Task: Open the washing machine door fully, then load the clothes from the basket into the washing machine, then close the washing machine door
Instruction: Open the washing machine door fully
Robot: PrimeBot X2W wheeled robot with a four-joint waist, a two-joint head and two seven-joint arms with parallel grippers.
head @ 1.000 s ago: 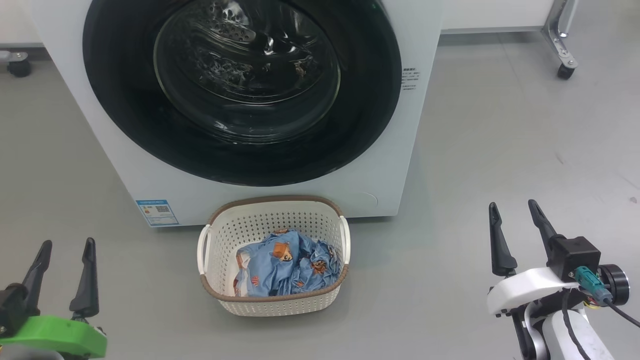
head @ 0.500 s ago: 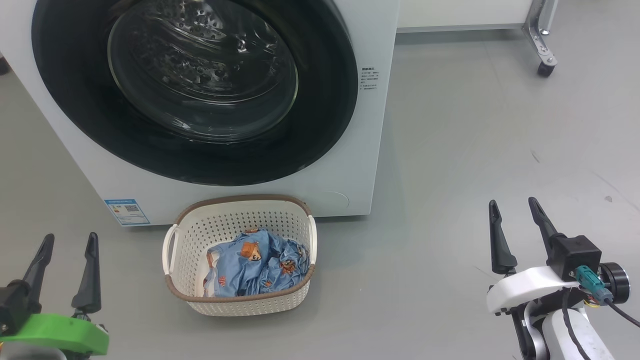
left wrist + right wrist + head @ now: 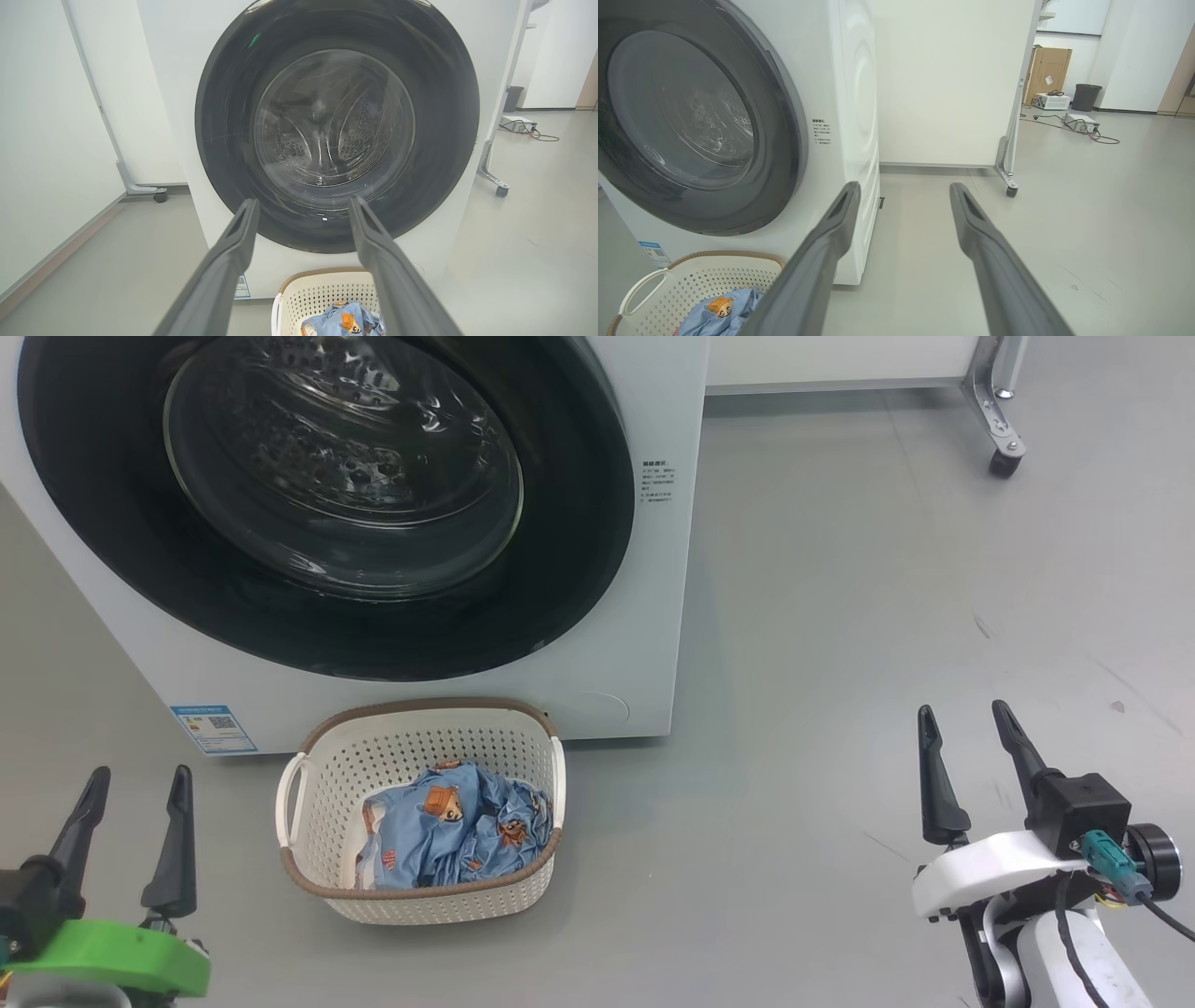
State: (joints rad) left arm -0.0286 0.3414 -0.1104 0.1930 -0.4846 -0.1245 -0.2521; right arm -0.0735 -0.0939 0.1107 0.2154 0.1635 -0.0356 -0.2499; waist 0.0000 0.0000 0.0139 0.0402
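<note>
**Door shut, basket loaded, both grippers empty and spread**

From the head camera, the washing machine (image 3: pixel 653 616) fills the frame from 9 to 12 o'clock. Its door (image 3: pixel 569 569) lies flat against the white front, closed, and the steel drum shows dimly through the glass. A small blue sticker (image 3: pixel 213 728) sits low on the front, at 8 o'clock from the door.

The basket (image 3: pixel 322 803) stands on the grey floor (image 3: pixel 840 663) just in front of the machine, at 6 o'clock from the door, its back rim close to the machine's base. The clothes (image 3: pixel 448 831) lie crumpled inside it, heaped toward the near right wall at about 4 o'clock within the basket.

The left gripper (image 3: pixel 140 773) hangs at 8 o'clock in the frame, to the left of the basket and apart from it. Its two fingers are spread with nothing between them. Its wrist camera looks straight at the door glass, with the basket at 6 o'clock.

The right gripper (image 3: pixel 963 707) is at 4 o'clock, well apart from both basket and machine. Its fingers are also spread and empty. Its wrist camera has the machine at 9 o'clock, the basket at 7 o'clock and a cardboard box (image 3: pixel 1048 74) far off at 1 o'clock. A caster wheel (image 3: pixel 1004 462) stands on the floor at 2 o'clock in the head view.
</note>
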